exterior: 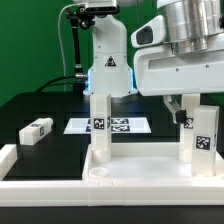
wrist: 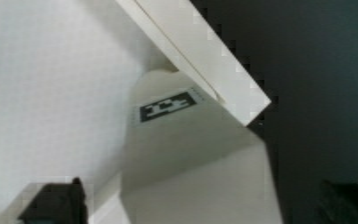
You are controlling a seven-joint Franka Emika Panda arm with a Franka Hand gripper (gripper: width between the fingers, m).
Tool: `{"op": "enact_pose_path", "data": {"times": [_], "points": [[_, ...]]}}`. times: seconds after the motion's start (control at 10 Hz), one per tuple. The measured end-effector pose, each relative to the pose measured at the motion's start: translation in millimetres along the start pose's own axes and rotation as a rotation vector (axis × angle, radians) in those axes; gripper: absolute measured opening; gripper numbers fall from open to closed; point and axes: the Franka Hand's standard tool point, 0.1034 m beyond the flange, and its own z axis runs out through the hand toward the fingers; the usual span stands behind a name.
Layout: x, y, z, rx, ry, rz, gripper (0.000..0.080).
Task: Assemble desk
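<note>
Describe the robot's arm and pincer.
The arm is white and rounded, with dark joints, a bluish light and a dark mark on its column. A black cable loops beside it. The pincer has a blocky white body under a grey cylinder and dark fingers.

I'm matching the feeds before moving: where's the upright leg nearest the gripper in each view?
Exterior view: the leg stands upright at the exterior view's right, close by the open gripper.
Wrist view: probably the tagged white face running between the gripper's fingers.
Shared landmark: the leg's black-and-white tag.
</note>
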Motion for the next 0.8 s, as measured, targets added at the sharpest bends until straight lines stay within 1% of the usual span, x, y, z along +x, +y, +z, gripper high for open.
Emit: {"op": "enact_pose_path", "data": {"times": [0.1,0.2,0.3,0.4,0.5,0.7,0.8], "points": [[0.2,0.4,0.4,0.000,0.000,0.010,0.0601],[0.9,1.0,0.5,-0.001,0.000,0.023,0.0601],[0.7,0.9,0.6,-0.001,0.000,0.054,0.0421],[0.1,3.1,1.3,-0.006,-0.005,0.129,0.0421],[1.7,5.9,1.3,-0.010,-0.007,0.250,0.0307],[1.0,7.3,1.9,-0.011,-0.014,0.532,0.0305],[2.6,8.7,2.2,0.018,-0.025,0.748,0.0300]]}}
